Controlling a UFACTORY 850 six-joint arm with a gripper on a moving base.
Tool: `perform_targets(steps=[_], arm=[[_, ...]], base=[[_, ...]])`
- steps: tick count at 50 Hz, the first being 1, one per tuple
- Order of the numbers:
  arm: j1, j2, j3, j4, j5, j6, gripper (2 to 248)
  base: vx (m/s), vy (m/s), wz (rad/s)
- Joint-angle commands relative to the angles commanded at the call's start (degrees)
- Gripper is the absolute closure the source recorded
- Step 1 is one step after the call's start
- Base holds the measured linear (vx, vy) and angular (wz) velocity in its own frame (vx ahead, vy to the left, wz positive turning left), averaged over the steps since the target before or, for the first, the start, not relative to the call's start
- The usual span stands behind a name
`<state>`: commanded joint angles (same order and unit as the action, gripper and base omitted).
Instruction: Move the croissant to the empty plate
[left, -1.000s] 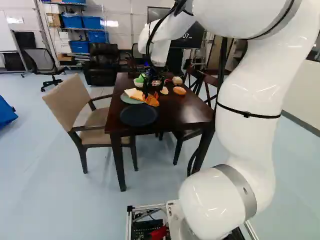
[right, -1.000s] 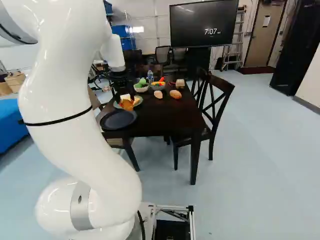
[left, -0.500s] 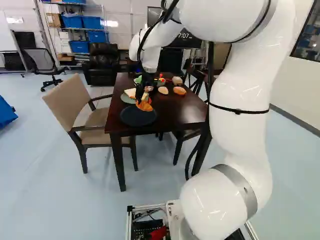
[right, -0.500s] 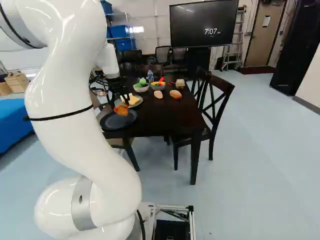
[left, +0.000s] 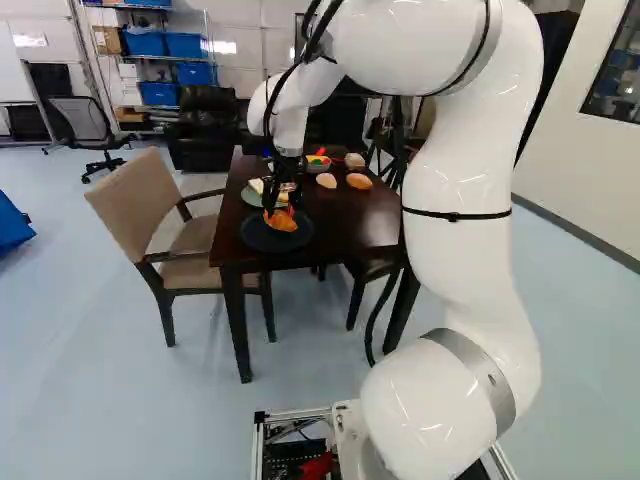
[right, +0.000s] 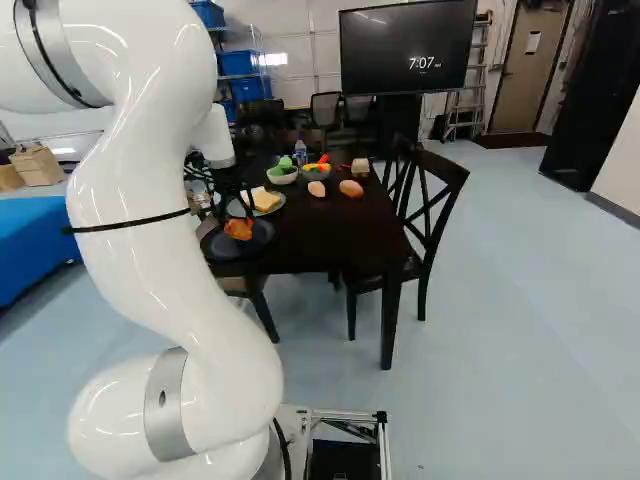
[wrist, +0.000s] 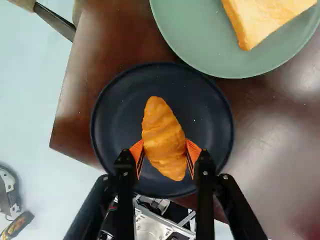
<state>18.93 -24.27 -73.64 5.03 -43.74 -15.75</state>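
Orange pads (wrist: 136, 150) of the part-open pincer (right: 237, 218) clasp the croissant (wrist: 162, 140) from both sides, its width apart.

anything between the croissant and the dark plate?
Nothing visible. The end effector grips the croissant within the dark plate's outline; the green plate sits beside it, out of the way. Can't tell whether the croissant touches down.

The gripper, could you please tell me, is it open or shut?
The gripper is shut on the croissant: the wrist view shows orange pads touching it from both sides.
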Motion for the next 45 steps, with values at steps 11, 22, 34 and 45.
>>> perform_targets(steps=[11, 22, 34, 45], arm=[[0.0, 0.0, 0.0, 0.0, 0.0, 0.0, 124], [0.0, 0.0, 0.0, 0.0, 0.0, 0.0, 87], [0.0, 0.0, 0.0, 0.0, 0.0, 0.0, 19], [0.0, 0.0, 0.0, 0.0, 0.0, 0.0, 3]], base=[[0.000, 0.000, 0.000], [0.000, 0.000, 0.000], [0.000, 0.000, 0.000], [0.000, 0.000, 0.000]])
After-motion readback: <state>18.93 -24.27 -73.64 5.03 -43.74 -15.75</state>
